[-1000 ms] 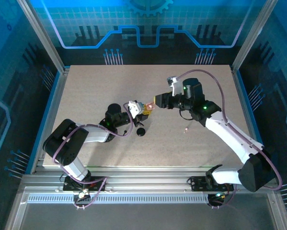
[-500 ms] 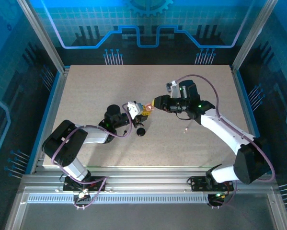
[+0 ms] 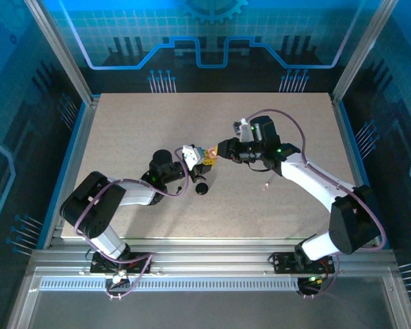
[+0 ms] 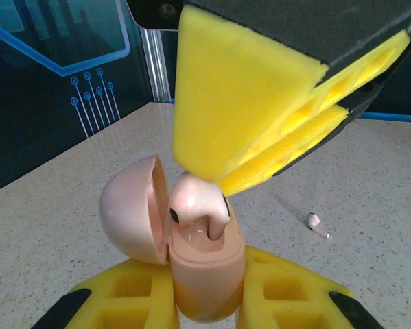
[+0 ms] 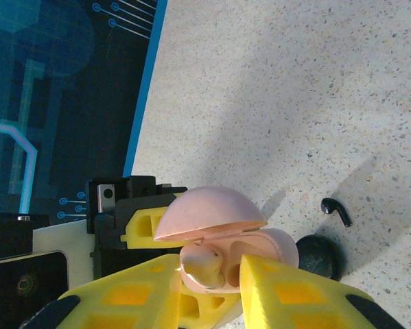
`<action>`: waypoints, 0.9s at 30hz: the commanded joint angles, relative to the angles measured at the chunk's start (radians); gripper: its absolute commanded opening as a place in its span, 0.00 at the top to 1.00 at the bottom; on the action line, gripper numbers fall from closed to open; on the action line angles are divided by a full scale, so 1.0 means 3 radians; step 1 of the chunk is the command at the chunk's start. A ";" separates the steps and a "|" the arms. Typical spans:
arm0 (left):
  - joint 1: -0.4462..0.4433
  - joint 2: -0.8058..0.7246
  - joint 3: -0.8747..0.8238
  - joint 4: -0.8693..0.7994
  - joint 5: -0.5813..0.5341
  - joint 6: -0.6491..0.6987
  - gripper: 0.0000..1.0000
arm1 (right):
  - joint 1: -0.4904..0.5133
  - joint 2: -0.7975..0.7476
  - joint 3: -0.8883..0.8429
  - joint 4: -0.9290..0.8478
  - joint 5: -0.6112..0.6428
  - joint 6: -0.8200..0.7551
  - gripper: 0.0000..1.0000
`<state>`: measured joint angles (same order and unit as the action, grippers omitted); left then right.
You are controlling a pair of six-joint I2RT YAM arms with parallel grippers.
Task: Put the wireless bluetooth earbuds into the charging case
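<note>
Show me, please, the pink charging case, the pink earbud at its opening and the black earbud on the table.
pink charging case (image 4: pixel 206 277): left wrist view, lower shell.
pink earbud (image 4: pixel 198 202): left wrist view, rounded head.
black earbud (image 5: pixel 331 205): right wrist view, head end.

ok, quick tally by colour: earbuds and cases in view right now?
Pink earbuds: 2, one at the case mouth, one loose
Black earbuds: 1
Pink case: 1
Black case: 1
Total: 5
</note>
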<state>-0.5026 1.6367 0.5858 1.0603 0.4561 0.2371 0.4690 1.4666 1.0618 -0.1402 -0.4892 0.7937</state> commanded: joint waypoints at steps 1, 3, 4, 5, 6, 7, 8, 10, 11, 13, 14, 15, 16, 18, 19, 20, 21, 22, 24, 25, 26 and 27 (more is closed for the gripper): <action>-0.0025 -0.0076 -0.0030 0.0160 -0.0005 -0.0018 0.86 | 0.0047 0.0029 0.0081 0.0094 -0.0119 0.0009 0.71; -0.0027 -0.0082 -0.0035 0.0159 -0.0005 -0.0013 0.86 | 0.0053 0.0036 0.0093 0.0113 -0.0133 0.0002 0.72; -0.0024 -0.0085 -0.0035 0.0161 -0.0008 -0.0016 0.86 | 0.0058 0.0035 0.0098 0.0119 -0.0141 -0.0004 0.72; -0.0027 -0.0087 -0.0040 0.0158 -0.0006 -0.0017 0.86 | 0.0058 0.0040 0.0105 0.0129 -0.0141 -0.0004 0.72; -0.0027 -0.0091 -0.0045 0.0160 -0.0009 -0.0014 0.86 | 0.0062 0.0041 0.0107 0.0147 -0.0153 -0.0005 0.72; -0.0027 -0.0096 -0.0045 0.0160 -0.0007 -0.0018 0.86 | 0.0063 0.0041 0.0111 0.0159 -0.0155 -0.0010 0.72; -0.0026 -0.0097 -0.0050 0.0159 -0.0014 -0.0014 0.86 | 0.0065 0.0045 0.0113 0.0168 -0.0164 -0.0011 0.73; -0.0027 -0.0107 -0.0062 0.0158 -0.0012 -0.0011 0.86 | 0.0068 0.0051 0.0122 0.0181 -0.0178 -0.0012 0.73; -0.0025 -0.0112 -0.0064 0.0158 -0.0016 -0.0012 0.86 | 0.0066 0.0055 0.0126 0.0181 -0.0184 -0.0013 0.73; -0.0027 -0.0117 -0.0071 0.0159 -0.0016 -0.0012 0.86 | 0.0073 0.0056 0.0132 0.0199 -0.0195 -0.0022 0.73; -0.0027 -0.0122 -0.0071 0.0157 -0.0019 -0.0011 0.86 | 0.0073 0.0056 0.0139 0.0197 -0.0195 -0.0021 0.73; -0.0025 -0.0123 -0.0071 0.0157 -0.0020 -0.0014 0.86 | 0.0073 0.0056 0.0140 0.0201 -0.0194 -0.0021 0.73; -0.0025 -0.0123 -0.0071 0.0158 -0.0020 -0.0013 0.86 | 0.0070 0.0057 0.0143 0.0196 -0.0193 -0.0025 0.73; -0.0026 -0.0133 -0.0076 0.0159 -0.0017 -0.0012 0.86 | 0.0073 0.0052 0.0151 0.0191 -0.0195 -0.0024 0.73; -0.0024 -0.0139 -0.0081 0.0159 -0.0021 -0.0010 0.86 | 0.0073 0.0039 0.0153 0.0182 -0.0185 -0.0027 0.73; -0.0027 -0.0147 -0.0080 0.0160 -0.0021 -0.0009 0.86 | 0.0076 0.0019 0.0157 0.0164 -0.0172 -0.0039 0.73; -0.0024 -0.0151 -0.0090 0.0159 -0.0020 -0.0011 0.86 | 0.0076 0.0002 0.0166 0.0131 -0.0157 -0.0050 0.73; -0.0027 -0.0161 -0.0095 0.0159 -0.0022 -0.0012 0.86 | 0.0075 -0.0027 0.0176 0.0077 -0.0133 -0.0080 0.73; -0.0027 -0.0174 -0.0106 0.0159 -0.0017 -0.0009 0.86 | 0.0072 -0.0097 0.0201 -0.0054 -0.0065 -0.0151 0.72; -0.0026 -0.0183 -0.0116 0.0156 -0.0014 -0.0011 0.86 | 0.0073 -0.0133 0.0213 -0.0119 -0.0031 -0.0181 0.72; -0.0027 -0.0191 -0.0121 0.0152 -0.0013 -0.0012 0.86 | 0.0072 -0.0164 0.0221 -0.0187 0.0002 -0.0211 0.72; -0.0032 -0.0202 -0.0127 0.0142 -0.0015 -0.0009 0.86 | 0.0077 -0.0209 0.0236 -0.0286 0.0046 -0.0247 0.72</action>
<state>-0.5026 1.6104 0.5655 1.0714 0.4561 0.2363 0.4797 1.4631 1.0908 -0.1417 -0.5114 0.7666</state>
